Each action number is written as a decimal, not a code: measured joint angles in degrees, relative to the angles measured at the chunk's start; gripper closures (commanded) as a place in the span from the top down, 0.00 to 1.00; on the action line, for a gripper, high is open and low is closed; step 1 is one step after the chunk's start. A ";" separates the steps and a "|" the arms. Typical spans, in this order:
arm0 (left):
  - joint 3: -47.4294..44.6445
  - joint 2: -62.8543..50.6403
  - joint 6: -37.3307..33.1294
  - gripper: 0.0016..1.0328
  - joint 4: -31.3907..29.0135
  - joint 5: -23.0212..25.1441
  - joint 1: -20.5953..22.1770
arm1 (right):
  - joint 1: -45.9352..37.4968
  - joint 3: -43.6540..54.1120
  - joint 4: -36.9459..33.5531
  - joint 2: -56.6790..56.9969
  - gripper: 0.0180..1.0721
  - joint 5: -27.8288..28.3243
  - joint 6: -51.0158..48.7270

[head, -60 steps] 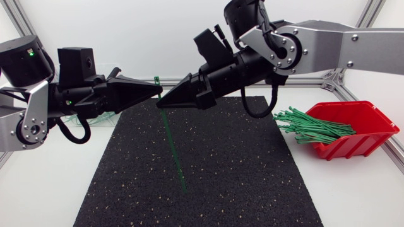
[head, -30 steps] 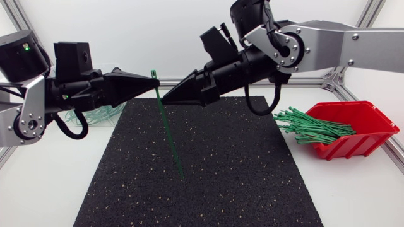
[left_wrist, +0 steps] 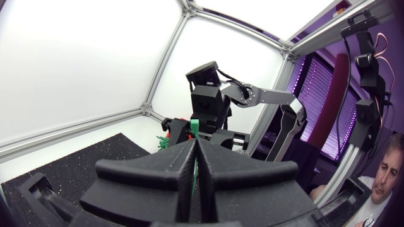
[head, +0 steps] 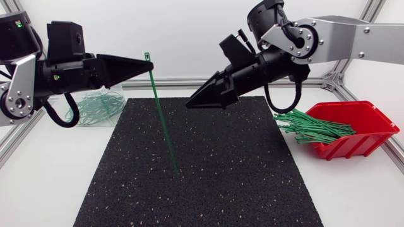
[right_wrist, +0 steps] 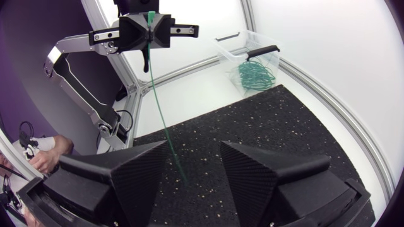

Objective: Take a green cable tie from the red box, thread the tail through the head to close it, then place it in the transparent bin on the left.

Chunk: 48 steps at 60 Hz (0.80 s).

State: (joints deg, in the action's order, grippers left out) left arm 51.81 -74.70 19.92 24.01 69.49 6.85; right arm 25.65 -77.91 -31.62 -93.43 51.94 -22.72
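Left claw: the left gripper (head: 149, 65) is coming in from 9 o'clock, and its two wedge fingers are pressing flat together, with no gap showing in its own wrist view.
What it is pinching: the green cable tie (head: 161, 120), with the fingers clamping it from both sides just below the head.
Tie's head: it is poking out past the fingertips toward 12 o'clock, a small green square clear of the claw.
Tie's tail: it is hanging straight from the pinch toward 6 o'clock, leaning a touch to 5, over the black mat (head: 252, 183). Whether the tip is touching the mat, I cannot tell.
Right claw: the right gripper (head: 191, 104) is standing spread wide, fingers well apart in its wrist view. It is sitting at the tie's 3 o'clock, pointing toward it but apart from it.
Red box (head: 366, 142): it is resting off the mat's 3 o'clock edge, with a bundle of green ties (head: 312, 126) spilling over its lip toward 9 o'clock.
Transparent bin (right_wrist: 252, 47): it is sitting off the mat's 10 o'clock corner, behind the left arm, with a tangle of green ties lying inside.
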 measured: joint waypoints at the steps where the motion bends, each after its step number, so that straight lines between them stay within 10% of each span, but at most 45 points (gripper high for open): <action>1: 0.15 0.00 -0.04 0.03 -0.52 -0.42 0.00 | -0.26 0.02 -0.15 0.00 0.61 -0.44 -0.37; 13: 3.34 -0.07 -9.97 0.03 -15.45 -8.41 2.45 | -2.93 0.13 -0.96 0.02 0.68 -5.29 -5.11; 48: 10.12 1.44 -17.25 0.03 -33.18 -13.25 9.94 | 0.83 11.34 -0.39 14.60 0.82 -29.64 -16.94</action>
State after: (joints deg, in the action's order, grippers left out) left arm 61.93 -73.25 2.68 -9.17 56.25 16.80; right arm 26.48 -66.57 -32.01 -78.83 22.31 -39.66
